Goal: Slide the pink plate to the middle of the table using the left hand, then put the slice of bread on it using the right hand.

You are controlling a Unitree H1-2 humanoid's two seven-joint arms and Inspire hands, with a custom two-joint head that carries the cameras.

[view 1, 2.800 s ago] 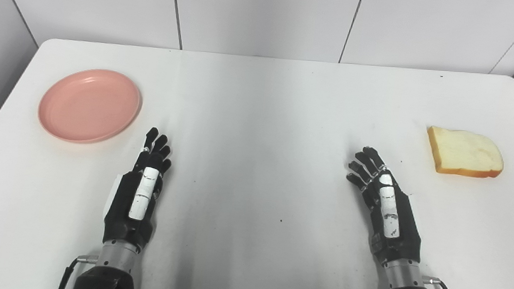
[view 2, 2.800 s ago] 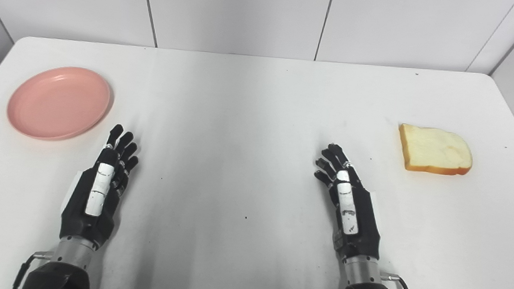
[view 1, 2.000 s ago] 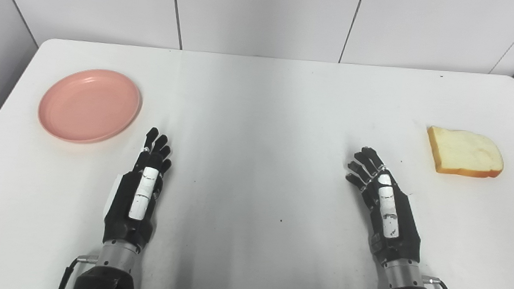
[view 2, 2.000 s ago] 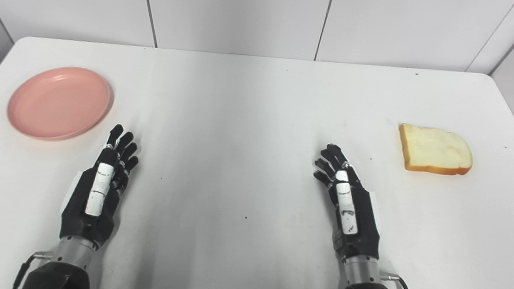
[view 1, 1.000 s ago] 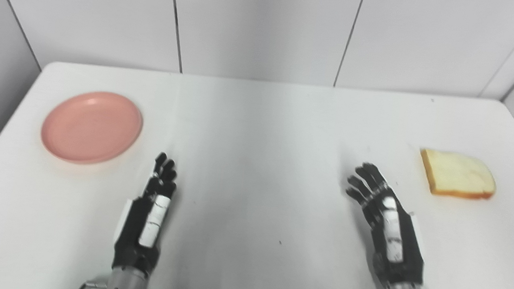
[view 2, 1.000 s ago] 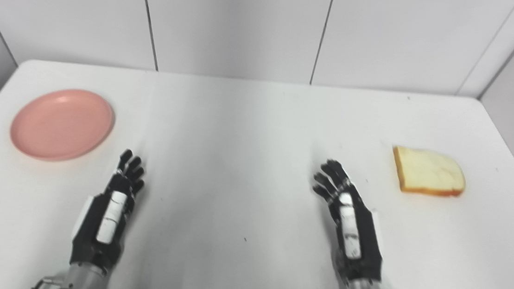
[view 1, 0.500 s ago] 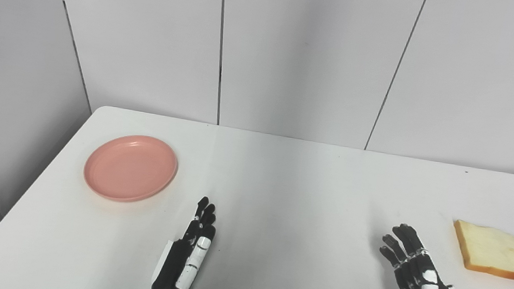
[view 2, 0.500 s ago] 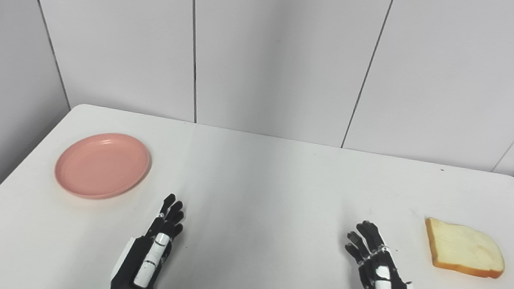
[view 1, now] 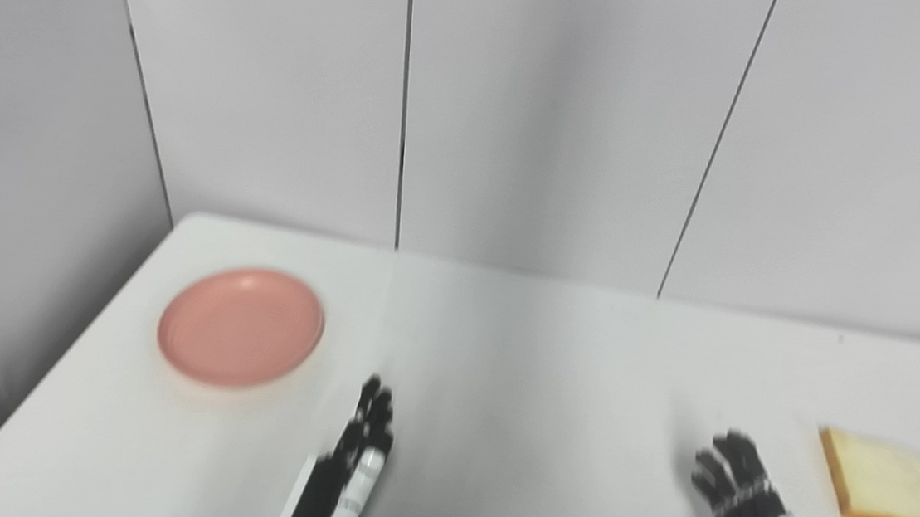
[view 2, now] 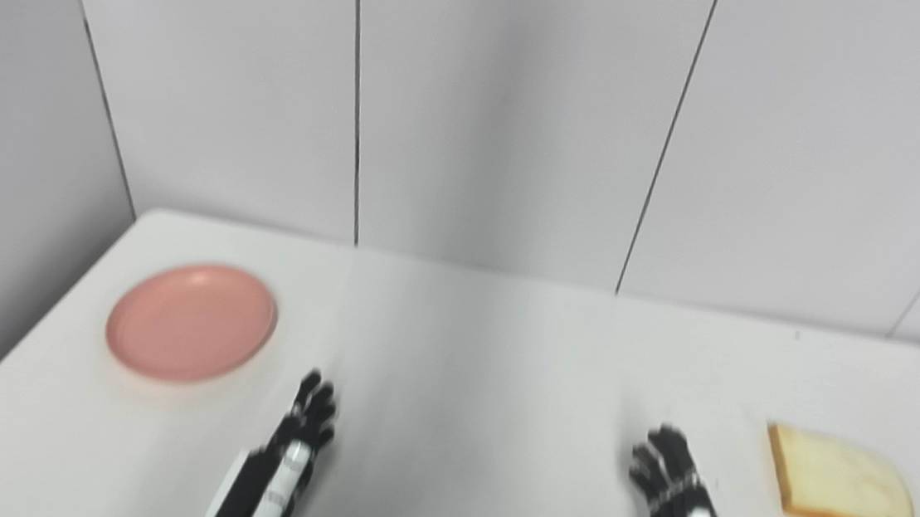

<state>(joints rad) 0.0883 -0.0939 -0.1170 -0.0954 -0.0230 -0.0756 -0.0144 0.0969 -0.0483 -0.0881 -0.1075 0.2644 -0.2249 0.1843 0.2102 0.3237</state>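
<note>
The pink plate [view 1: 241, 326] lies empty at the far left of the white table [view 1: 518, 355]. The slice of bread [view 1: 891, 494] lies flat at the right edge. My left hand [view 1: 350, 470] rests low on the table, open, fingers pointing away, to the right of and nearer than the plate. My right hand [view 1: 750, 513] is open with fingers spread, left of the bread and apart from it. Both hands are cut off by the bottom edge. The picture is blurred. The plate [view 2: 192, 322] and bread [view 2: 838, 489] also show in the right eye view.
Grey wall panels [view 1: 556, 117] stand behind the table's far edge. The table's left edge runs close to the plate, with a grey side wall [view 1: 22, 128] beyond it.
The camera has tilted up, so the wall fills more of the picture and everything sits lower. The hands, plate and bread keep their places on the table.
</note>
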